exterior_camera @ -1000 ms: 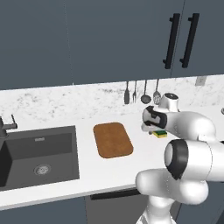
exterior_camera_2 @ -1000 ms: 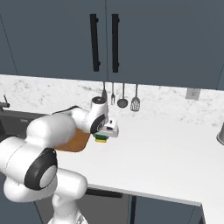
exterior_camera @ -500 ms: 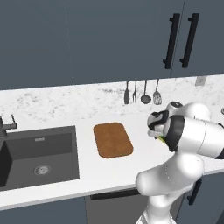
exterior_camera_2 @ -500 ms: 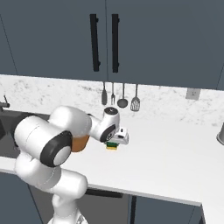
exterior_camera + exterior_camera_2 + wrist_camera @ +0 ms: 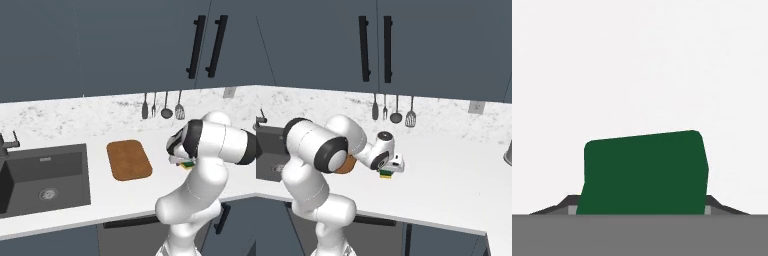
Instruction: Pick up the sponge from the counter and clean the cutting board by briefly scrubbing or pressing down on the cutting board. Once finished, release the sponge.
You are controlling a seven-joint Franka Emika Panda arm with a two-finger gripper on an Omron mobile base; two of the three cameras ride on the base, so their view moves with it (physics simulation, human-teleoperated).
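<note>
A: Where is the sponge (image 5: 386, 174)?

B: Under the hand (image 5: 392, 167), low over the white bench (image 5: 456, 170). The cutting board (image 5: 128, 159) lies at about 9 o'clock from it in the left view, apart.

A: Why is the hand there?

B: Probably to set the sponge down on the bench. The fingers sit at both sides, closed on it, I think. The arm bends low.

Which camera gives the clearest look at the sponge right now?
The hand view: the sponge's dark green top looms large between the gripper's fingertips. The right base view shows a small green-and-yellow block under the hand; the left base view shows a sliver beside the arm.
</note>
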